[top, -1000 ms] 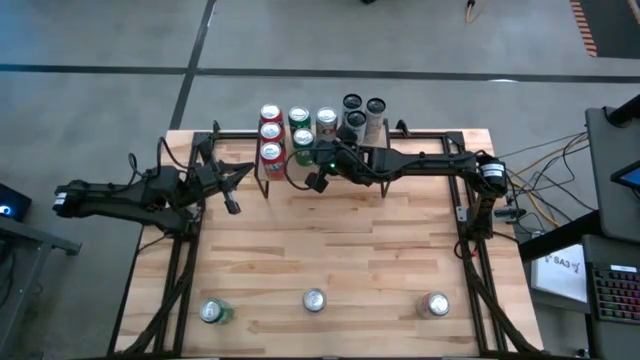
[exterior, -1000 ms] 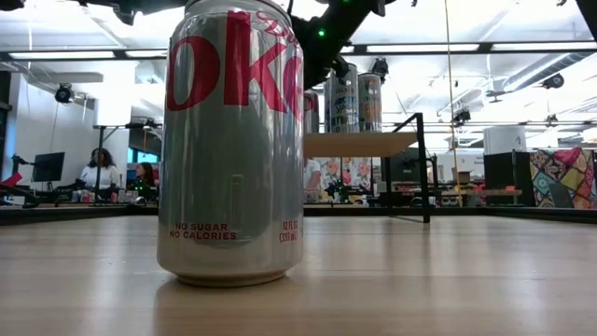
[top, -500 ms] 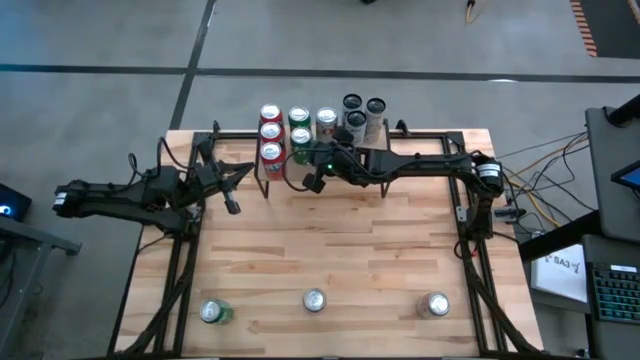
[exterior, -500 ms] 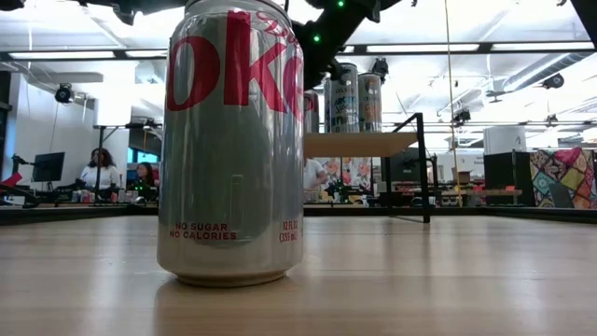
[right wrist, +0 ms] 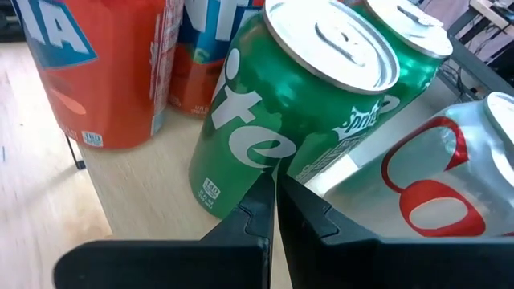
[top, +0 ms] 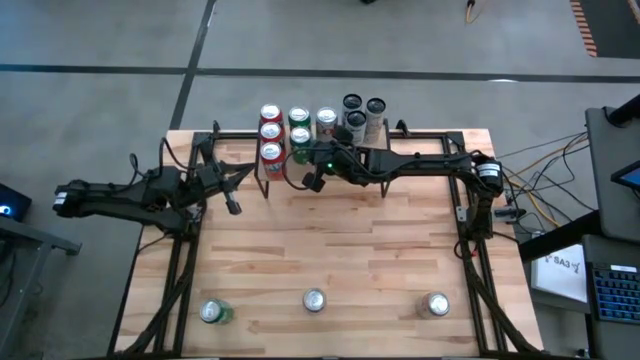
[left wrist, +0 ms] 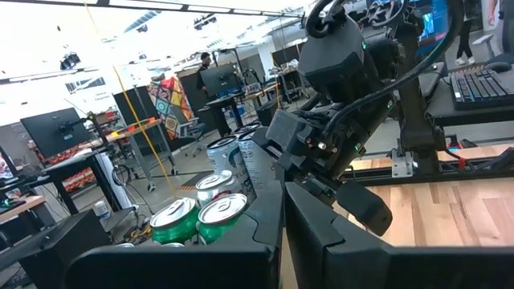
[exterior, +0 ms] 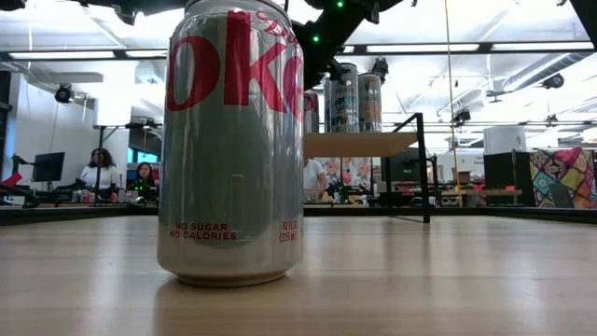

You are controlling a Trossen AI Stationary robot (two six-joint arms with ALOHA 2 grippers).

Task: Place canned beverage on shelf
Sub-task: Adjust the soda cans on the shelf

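Standing on the light-wood shelf (top: 375,152), at the table's 12 o'clock, round metal cans (top: 299,128) are seen; the right gripper (top: 314,180), closed and empty, is beside them.

I note the table (top: 330,250) is pale wood planking with a smooth, low-sheen finish. The shelf (exterior: 359,144) board looks like the same light wood, on thin black metal legs. The silver can (exterior: 233,140) is glossy metal with bright reflections; the green can (right wrist: 297,120) is equally shiny, with a bare metal lid. My right gripper (right wrist: 273,210) fingers look like matt black plastic.
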